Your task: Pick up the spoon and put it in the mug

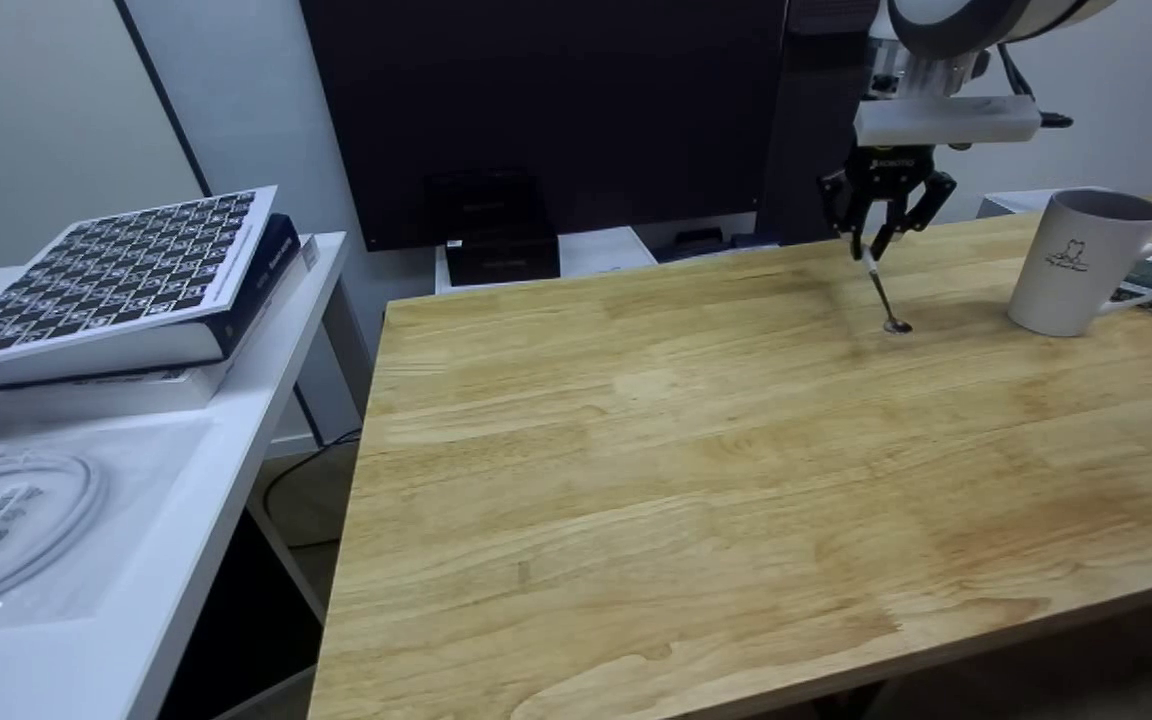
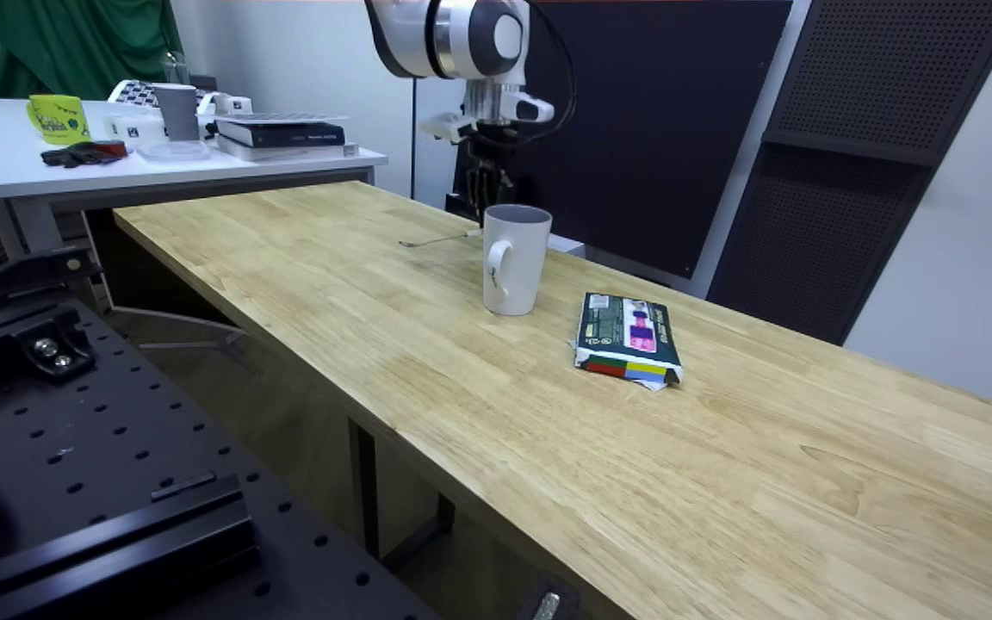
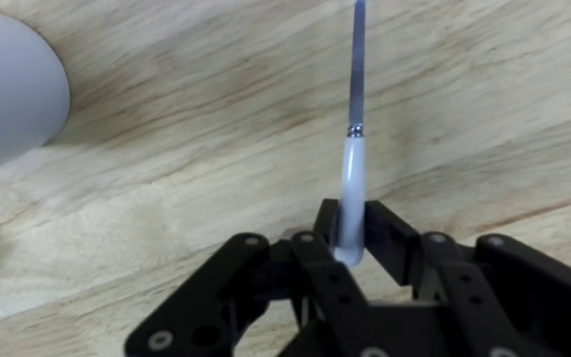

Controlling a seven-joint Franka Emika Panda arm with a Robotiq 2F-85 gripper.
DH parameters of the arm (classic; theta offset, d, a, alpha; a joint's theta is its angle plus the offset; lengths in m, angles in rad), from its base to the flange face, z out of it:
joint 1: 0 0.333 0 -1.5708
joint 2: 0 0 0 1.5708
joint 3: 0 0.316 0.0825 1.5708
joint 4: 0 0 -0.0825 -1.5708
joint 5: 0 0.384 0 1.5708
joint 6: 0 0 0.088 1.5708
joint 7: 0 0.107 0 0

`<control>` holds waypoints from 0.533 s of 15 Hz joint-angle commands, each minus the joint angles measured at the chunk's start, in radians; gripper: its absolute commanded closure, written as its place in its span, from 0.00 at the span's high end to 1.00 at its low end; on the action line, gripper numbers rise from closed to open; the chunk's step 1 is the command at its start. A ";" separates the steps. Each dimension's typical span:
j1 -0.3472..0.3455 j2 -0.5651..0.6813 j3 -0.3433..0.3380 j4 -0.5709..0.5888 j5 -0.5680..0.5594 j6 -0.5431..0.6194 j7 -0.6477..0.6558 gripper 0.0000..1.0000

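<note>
Gripper [image 3: 351,220] pinches the teaspoon [image 3: 356,111] near its handle end; bumping the mug [image 3: 10,91], left in the wrist view, could dislodge it.

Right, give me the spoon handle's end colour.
The handle end is white, clearest in the wrist view.

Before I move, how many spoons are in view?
1: the white-handled spoon, gripped in the hand, tilted, beside the mug on the wooden table. The mug's inside is mostly out of sight and could hide another.
</note>
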 commanded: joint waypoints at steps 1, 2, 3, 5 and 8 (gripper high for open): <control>0.009 -0.027 -0.017 0.065 -0.040 -0.073 0.048 0.05; 0.009 -0.040 -0.021 0.073 -0.050 -0.082 0.050 0.05; 0.009 -0.052 -0.026 0.078 -0.059 -0.090 0.051 0.05; 0.011 -0.090 -0.038 0.076 -0.086 -0.103 0.055 0.05; 0.008 -0.158 -0.055 0.043 -0.127 -0.104 0.058 0.05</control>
